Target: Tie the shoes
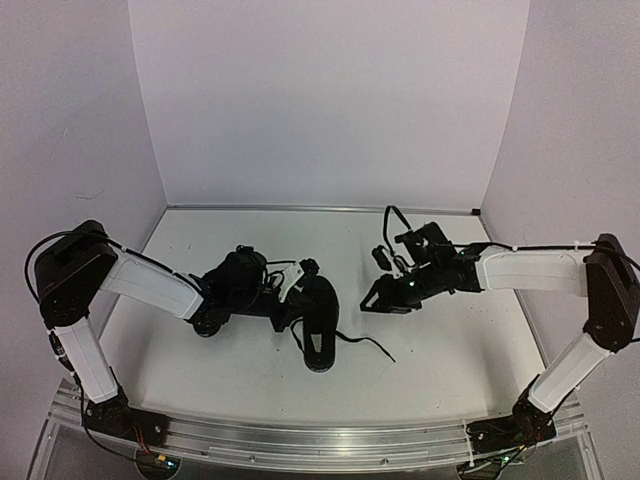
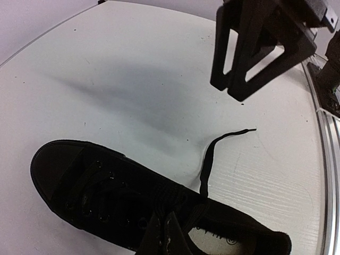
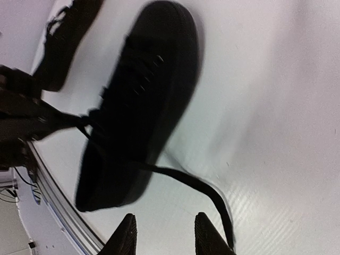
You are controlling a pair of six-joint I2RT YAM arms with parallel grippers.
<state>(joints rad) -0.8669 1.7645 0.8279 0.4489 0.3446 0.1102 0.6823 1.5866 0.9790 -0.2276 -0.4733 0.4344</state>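
none of the tying looks done to us: one shoe (image 1: pixel 318 328) lies mid-desk toward the near edge, its loose lace (image 1: pixel 368 346) trailing toward the right edge. the left gripper (image 2: pixel 230 91) hangs over it, jaws pressed together on a lace, and the right gripper (image 3: pixel 166 234) is spread and empty beside the lace end. only the right wrist view, blurred, shows the second shoe (image 3: pixel 69 37) beyond the first, while the left wrist view alone shows the lace tip lying free on the bare desk (image 2: pixel 133 79).
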